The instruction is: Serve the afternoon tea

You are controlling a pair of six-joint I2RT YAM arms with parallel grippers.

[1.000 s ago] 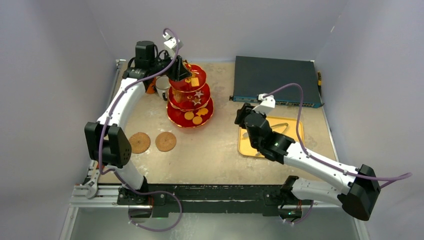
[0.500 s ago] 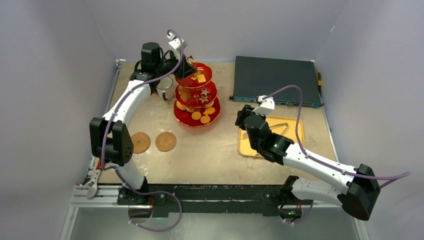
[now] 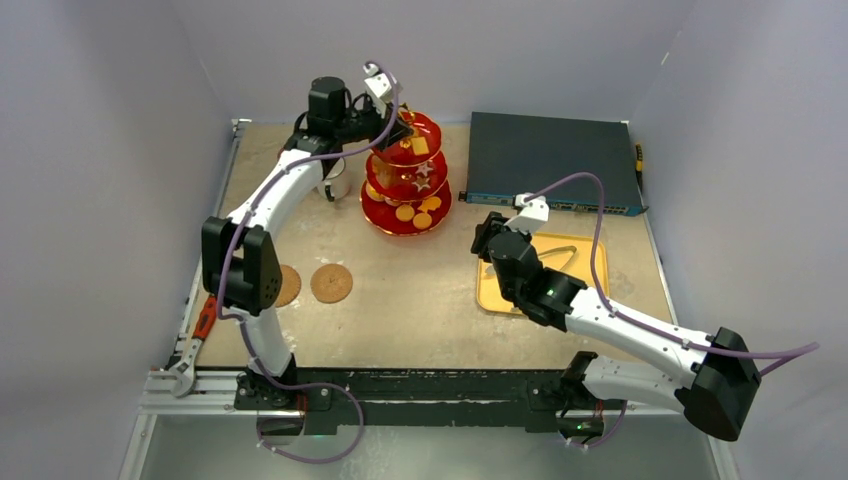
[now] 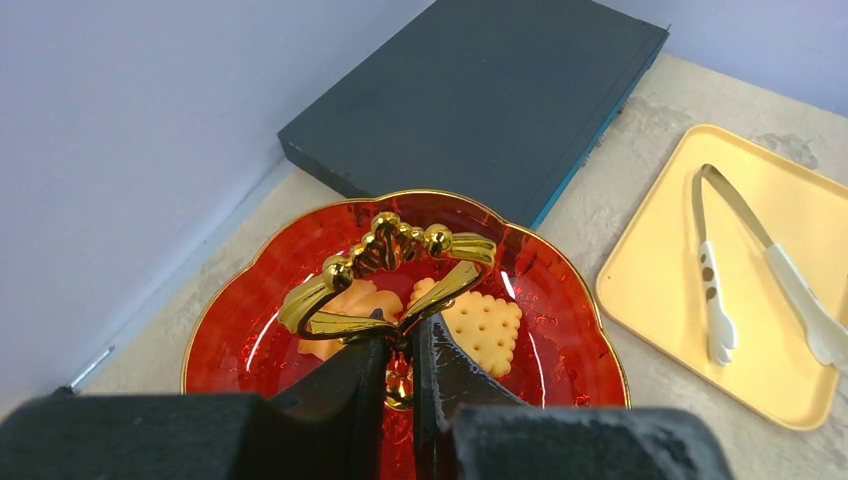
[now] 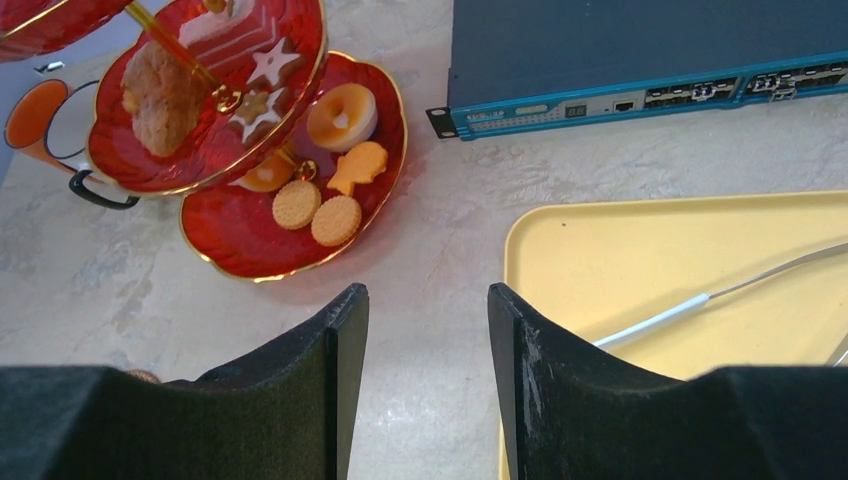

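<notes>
The red three-tier stand (image 3: 405, 190) is at the back of the table, left of centre, with small cookies (image 5: 320, 212) and pastries on its plates. My left gripper (image 3: 398, 130) is above it, shut on the base of the gold handle (image 4: 390, 255). A square biscuit (image 4: 485, 325) lies on the top plate. A white mug (image 3: 335, 180) is just left of the stand, and an orange mug (image 5: 30, 115) shows behind it in the right wrist view. My right gripper (image 5: 425, 300) is open and empty, well above the table between the stand and the yellow tray.
A dark electronics box (image 3: 550, 160) lies at the back right. The yellow tray (image 3: 585, 250) in front of it holds tongs (image 4: 720, 270). Two round brown coasters (image 3: 331, 283) lie at the left front. A red-handled tool (image 3: 205, 318) lies at the left edge.
My left gripper has shut on the gold handle and moved right and toward the back wall, and the stand has shifted with it. The right arm has barely moved.
</notes>
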